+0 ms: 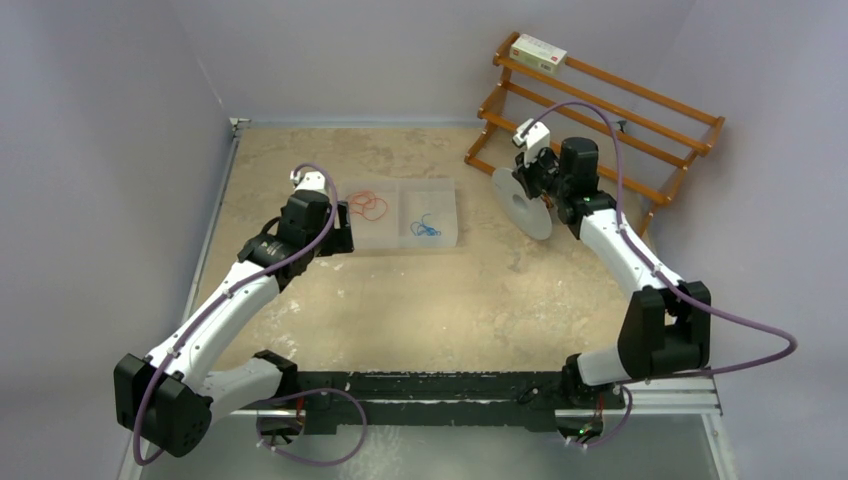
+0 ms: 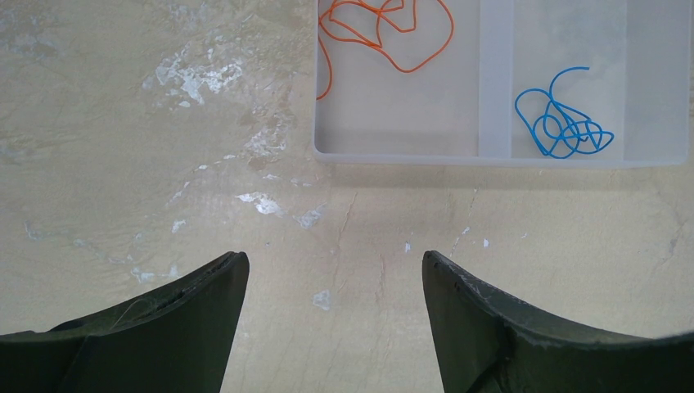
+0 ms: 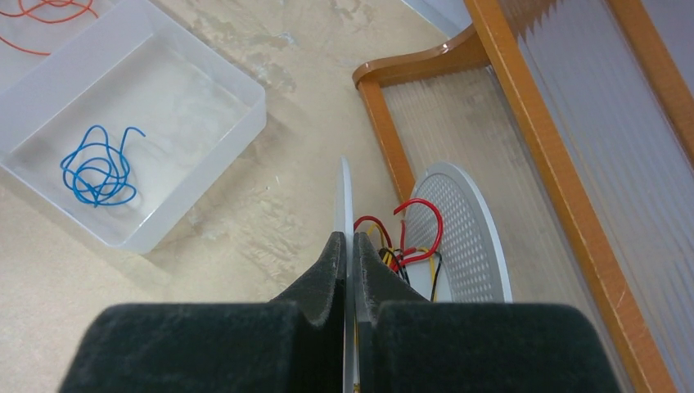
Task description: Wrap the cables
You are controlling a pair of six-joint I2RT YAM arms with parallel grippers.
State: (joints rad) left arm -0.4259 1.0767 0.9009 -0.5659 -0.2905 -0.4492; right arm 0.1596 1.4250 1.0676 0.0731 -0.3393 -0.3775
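A red-orange cable (image 1: 368, 205) lies curled in the left compartment of a clear tray (image 1: 455, 200); a blue cable (image 1: 424, 227) lies in the right one. Both show in the left wrist view, orange (image 2: 385, 33) and blue (image 2: 565, 123). My left gripper (image 2: 335, 262) is open and empty over bare table just short of the tray's near wall (image 2: 409, 155). My right gripper (image 3: 349, 237) is shut on the thin flange of a white spool (image 3: 345, 196), held on edge. Red, yellow and black wires (image 3: 409, 237) sit between that flange and a perforated one (image 3: 462, 237).
A wooden slatted rack (image 1: 600, 110) stands at the back right, right behind the spool (image 1: 520, 205), with a small box (image 1: 538, 52) on its top rail. The tabletop is worn beige. Walls close the left and back sides.
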